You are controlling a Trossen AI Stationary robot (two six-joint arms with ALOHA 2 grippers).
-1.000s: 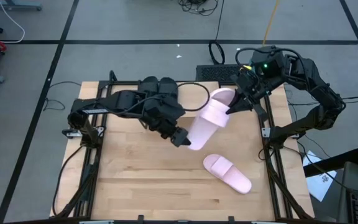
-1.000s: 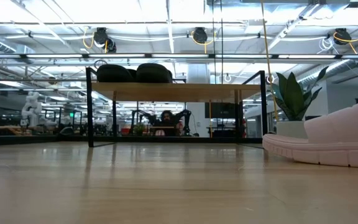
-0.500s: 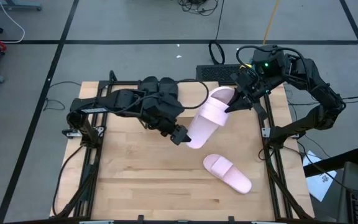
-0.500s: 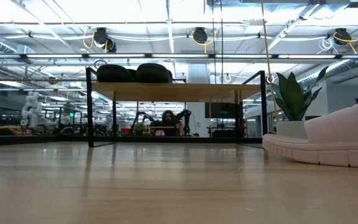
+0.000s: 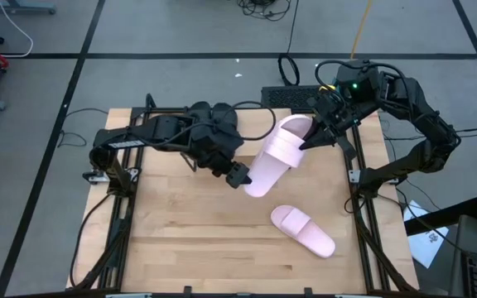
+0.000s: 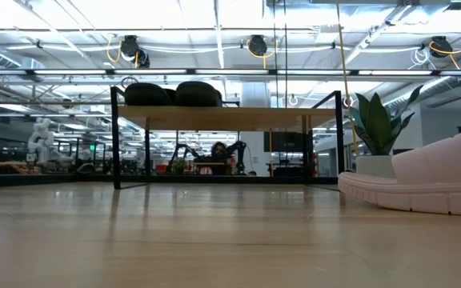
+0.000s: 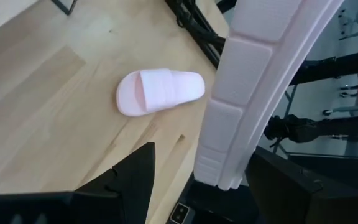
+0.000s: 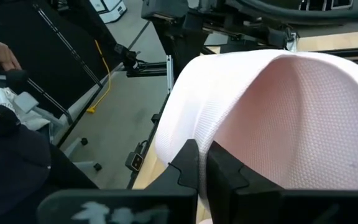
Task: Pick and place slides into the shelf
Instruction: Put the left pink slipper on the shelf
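While the table (image 5: 180, 240) lies broad and mostly bare under both arms, the shelf (image 6: 226, 117) stands at its far edge with two black slides (image 6: 174, 94) side by side on its plank top. Over the table's far half, a pink slide (image 5: 273, 157) hangs in the air between the two arms, tilted, its sole turned toward the left arm. At the slide's lower, nearer end is the left gripper (image 5: 238, 175), whose fingers (image 7: 135, 174) stand partly spread on either side of that end; the wrist view shows the ribbed sole running up between them, close beside the right-hand finger, though whether either finger presses it I cannot tell. At the upper, far end is the right gripper (image 5: 313, 141), its fingers (image 8: 194, 165) pressed together and pinching the thin edge of the slide's strap, which arches out past the fingertips. A second pink slide (image 5: 303, 230) lies flat on the table nearer the front right, sole down, well apart from both grippers.
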